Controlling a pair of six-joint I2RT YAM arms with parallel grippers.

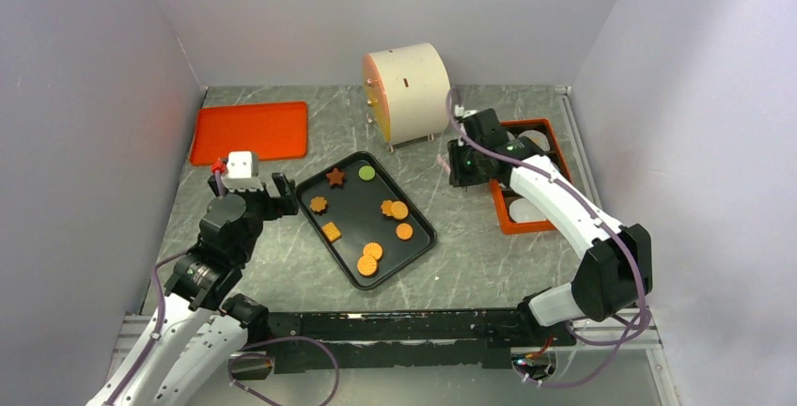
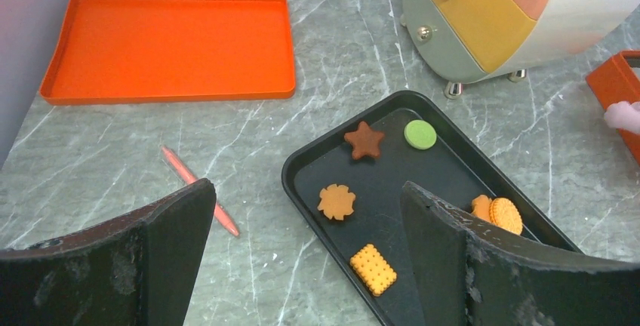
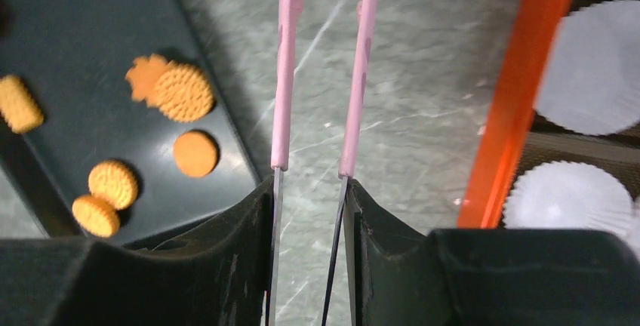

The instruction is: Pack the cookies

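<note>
The cookies lie on a black tray [image 1: 362, 213]: a brown star [image 1: 335, 177], a green round [image 1: 367, 173], an orange flower [image 1: 319, 204], an orange square [image 1: 331, 231] and several orange rounds [image 1: 399, 210]. My left gripper [image 1: 256, 188] is open and empty at the tray's left edge. In the left wrist view [image 2: 306, 190] one finger is over the table and the other over the tray. My right gripper [image 1: 462, 166] is shut on pink tongs [image 3: 285, 77]. The tong arms are apart, hold nothing, and point over bare table right of the tray.
An orange tray [image 1: 526, 226] with white paper liners [image 3: 589, 69] stands at the right. A flat orange tray [image 1: 249, 131] lies back left. A cream drum-shaped drawer unit [image 1: 406, 91] stands at the back. A pink stick [image 2: 181, 167] lies on the table left of the black tray.
</note>
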